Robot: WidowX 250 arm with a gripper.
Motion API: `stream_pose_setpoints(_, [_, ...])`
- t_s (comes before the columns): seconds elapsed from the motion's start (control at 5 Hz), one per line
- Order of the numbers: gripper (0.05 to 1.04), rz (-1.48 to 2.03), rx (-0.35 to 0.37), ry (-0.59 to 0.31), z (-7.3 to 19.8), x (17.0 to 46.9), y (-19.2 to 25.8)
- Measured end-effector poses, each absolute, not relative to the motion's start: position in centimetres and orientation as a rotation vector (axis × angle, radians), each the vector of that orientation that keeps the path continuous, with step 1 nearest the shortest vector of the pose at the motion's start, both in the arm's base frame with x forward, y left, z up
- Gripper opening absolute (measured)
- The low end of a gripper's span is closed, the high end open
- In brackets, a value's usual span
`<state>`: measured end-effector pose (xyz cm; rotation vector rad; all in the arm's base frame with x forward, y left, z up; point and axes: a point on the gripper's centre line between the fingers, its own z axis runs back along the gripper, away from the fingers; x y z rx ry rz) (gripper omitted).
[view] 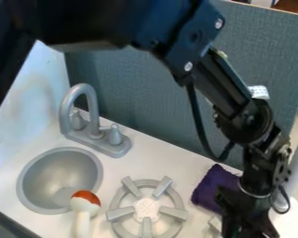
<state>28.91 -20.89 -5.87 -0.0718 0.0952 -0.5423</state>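
At the lower right, the gripper [246, 222] hangs low over the counter, close to the frame's bottom edge. A folded purple cloth [208, 188] lies just left of it, partly behind the black gripper body; whether they touch is unclear. A small pale object [215, 224] sits below the cloth, beside the gripper's left side, and its shape is partly hidden.
A grey burner [121, 213] stands at bottom centre. Left of it, an orange-and-white utensil-like object [84, 204] leans at the rim of the round sink [28, 169]. The grey faucet [93, 114] rises behind the sink, before a blue-grey panel [145, 93].
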Motion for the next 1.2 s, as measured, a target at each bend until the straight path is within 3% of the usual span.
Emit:
stream_pose_setpoints(0.4, [0.336,-0.538,-0.141,0.112,-6.1,28.8,-21.0])
stream_pose_setpoints(0.6, [0.397,-0.526,-0.151,0.137,-6.0,28.6,-20.8])
stream_pose_setpoints(0.8, [0.708,-0.500,-0.161,0.149,-6.3,28.6,-20.0])
stream_pose_setpoints(1.0, [0.978,-0.467,-0.207,0.096,-4.8,29.0,-19.8])
stream_pose_setpoints(1.2, [1.007,-0.449,-0.279,0.029,-0.9,28.4,-18.2])
